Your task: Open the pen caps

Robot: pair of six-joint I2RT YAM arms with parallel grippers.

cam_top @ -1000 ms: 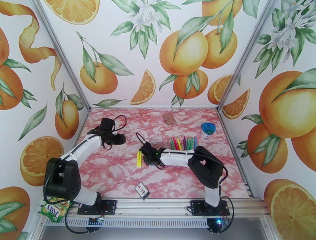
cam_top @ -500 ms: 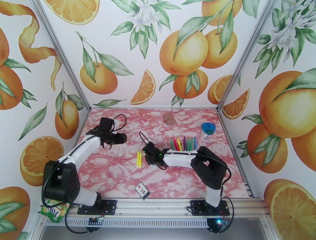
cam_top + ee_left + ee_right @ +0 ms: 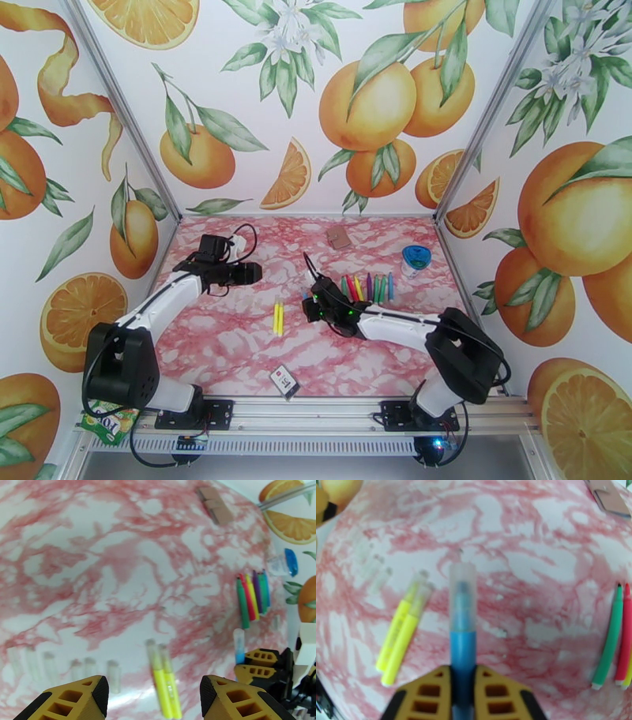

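Right wrist view: marble table (image 3: 537,559). Left gripper (image 3: 152,689) has its jaws apart and empty, with the yellow marker pair (image 3: 401,634) framed between its fingers. Right gripper (image 3: 463,677) is clamped on a blue marker (image 3: 463,647) just right of that pair, clear cap (image 3: 463,586) on (tip visible inside).

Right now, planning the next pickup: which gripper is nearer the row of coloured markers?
Right. The right gripper, shut on a blue marker, sits just left of the row of markers; the left gripper, open, is farther left.
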